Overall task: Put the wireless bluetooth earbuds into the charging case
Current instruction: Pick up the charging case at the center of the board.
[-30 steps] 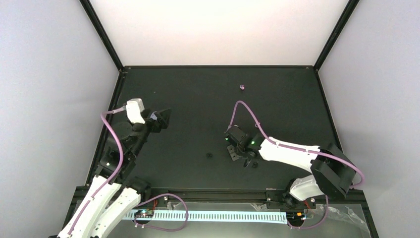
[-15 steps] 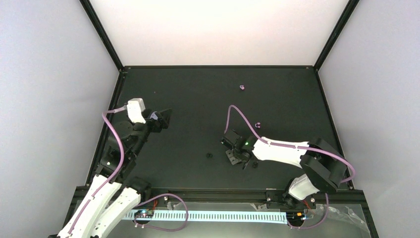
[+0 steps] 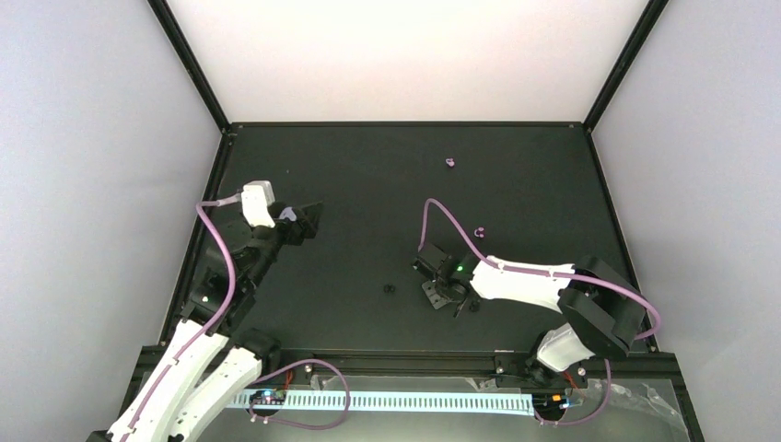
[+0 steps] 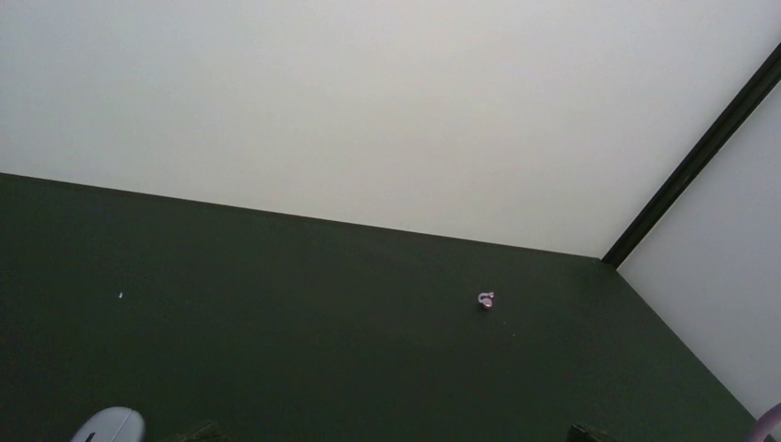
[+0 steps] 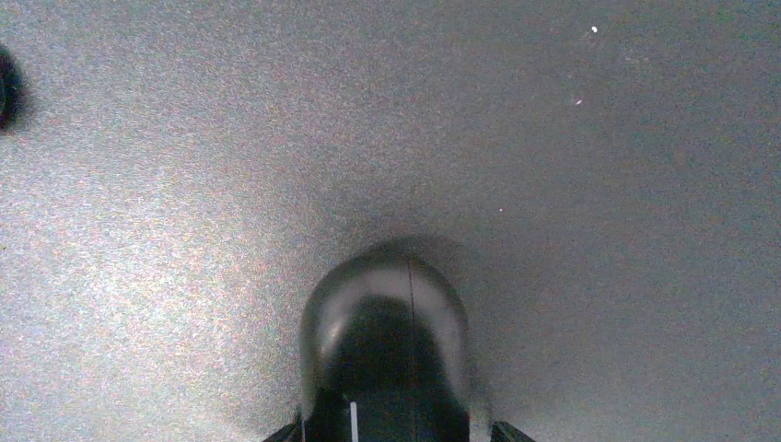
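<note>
While my right gripper (image 3: pixel 444 299) pinches the charging case (image 5: pixel 387 350) low over the table (image 3: pixel 350 184) (I judge, to steady it for loading), my left gripper (image 3: pixel 304 219) hangs spread and waiting. The nearer earbud (image 3: pixel 479 230) lies near, beyond my right jaws, the farther earbud (image 3: pixel 450 163) well past it, toward the far edge; open room lies between.

Glaring back wall (image 3: pixel 405 55), dim table (image 3: pixel 368 184); right wrist view grainy, charging case (image 5: pixel 385 322) blurred
</note>
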Robot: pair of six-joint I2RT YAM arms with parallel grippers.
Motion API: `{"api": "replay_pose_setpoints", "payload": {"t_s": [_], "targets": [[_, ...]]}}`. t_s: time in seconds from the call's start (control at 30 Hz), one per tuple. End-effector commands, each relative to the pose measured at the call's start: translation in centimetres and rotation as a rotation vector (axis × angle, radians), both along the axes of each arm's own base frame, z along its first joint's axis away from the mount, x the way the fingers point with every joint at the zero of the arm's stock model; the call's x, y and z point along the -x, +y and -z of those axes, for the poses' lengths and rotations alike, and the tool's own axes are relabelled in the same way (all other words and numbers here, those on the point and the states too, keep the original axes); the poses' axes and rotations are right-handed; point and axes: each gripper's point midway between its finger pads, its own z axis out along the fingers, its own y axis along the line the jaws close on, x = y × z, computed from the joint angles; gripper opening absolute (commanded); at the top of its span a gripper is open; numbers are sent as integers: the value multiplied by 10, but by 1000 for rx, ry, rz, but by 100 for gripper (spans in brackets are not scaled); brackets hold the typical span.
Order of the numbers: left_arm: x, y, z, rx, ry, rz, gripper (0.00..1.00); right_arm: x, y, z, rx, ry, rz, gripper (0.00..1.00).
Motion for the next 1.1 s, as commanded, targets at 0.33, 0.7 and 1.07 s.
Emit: {"api": "replay_pose_setpoints", "payload": {"t_s": [0.33,0.7,1.07], "targets": [[-2,-6,-3,0,-4,26,99,9,10,13,-11,64,-54,44],[1,-14,-7,9,-9,71,99,-9,35,-75,-187,-178,-139,31],[32,-101,-7,113,99,606,99,25,67,-248,-308,-720,-506,33]]}}
